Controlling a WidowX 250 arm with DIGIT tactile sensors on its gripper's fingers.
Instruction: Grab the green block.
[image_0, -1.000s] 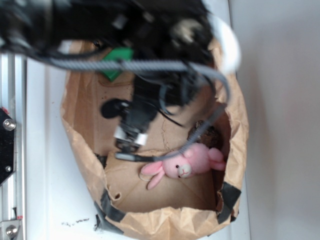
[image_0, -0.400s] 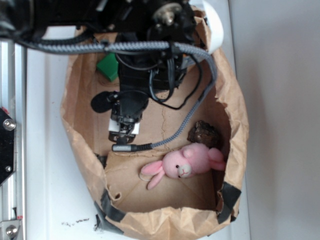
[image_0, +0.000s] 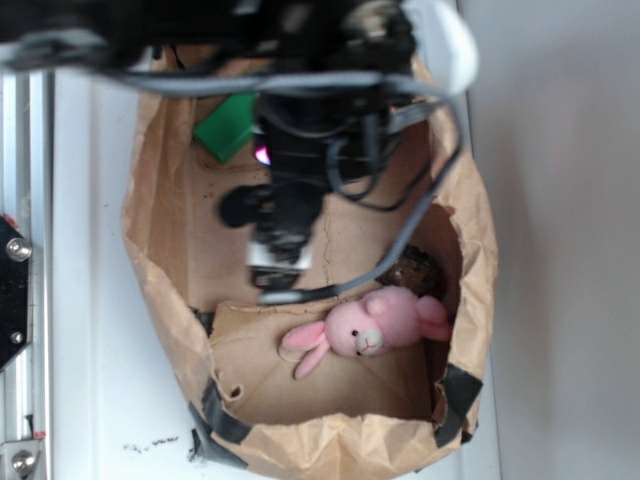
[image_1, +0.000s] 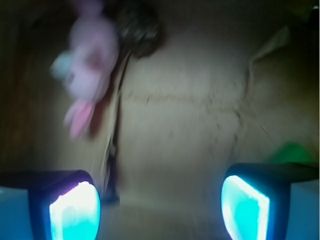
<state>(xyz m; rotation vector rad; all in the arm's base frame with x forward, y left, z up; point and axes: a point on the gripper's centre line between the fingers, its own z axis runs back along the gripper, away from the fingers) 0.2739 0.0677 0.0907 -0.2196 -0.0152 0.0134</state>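
The green block (image_0: 226, 128) lies flat on the floor of the brown paper bag (image_0: 160, 250), in its far left corner, partly covered by the arm. In the wrist view only a green sliver of the block (image_1: 292, 152) peeks above the right finger. My gripper (image_0: 280, 262) hangs inside the bag, nearer the camera than the block and apart from it. The gripper (image_1: 160, 207) is open, its two lit fingers wide apart with only bare bag floor between them.
A pink plush bunny (image_0: 365, 328) lies at the bag's near right, also blurred in the wrist view as the bunny (image_1: 87, 65). A dark lump (image_0: 412, 268) sits just behind it. The bag's crumpled walls rise all round. A metal rail (image_0: 20, 250) runs along the left.
The arm has shifted right and slightly toward the camera inside the bag, uncovering more of the green block. The bunny and dark lump have not moved.
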